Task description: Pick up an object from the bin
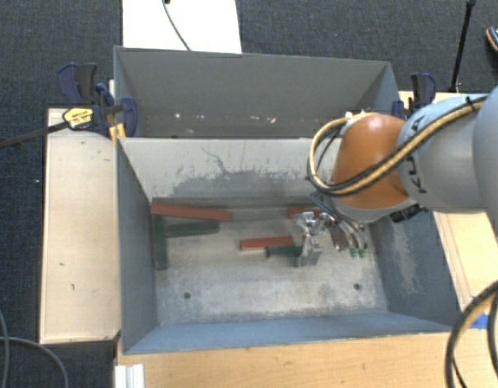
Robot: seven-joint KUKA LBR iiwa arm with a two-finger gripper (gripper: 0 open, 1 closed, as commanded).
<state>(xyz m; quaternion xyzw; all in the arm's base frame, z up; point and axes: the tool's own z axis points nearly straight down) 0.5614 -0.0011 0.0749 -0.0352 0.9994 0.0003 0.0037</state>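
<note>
My gripper (310, 245) hangs low in the right half of the bin, under the arm's orange cover. It stands at the right end of a short red bar (263, 244) and a dark green block (283, 254) that lie side by side on the bin floor. Whether it touches them is hard to tell. A small red piece (297, 212) lies just behind the gripper, partly hidden by the arm.
A long red-brown bar (191, 212) lies along the back left of the floor. In front of it are two dark green bars near the left wall, one along the wall and one pointing right from it. The arm covers the bin's right rear corner.
</note>
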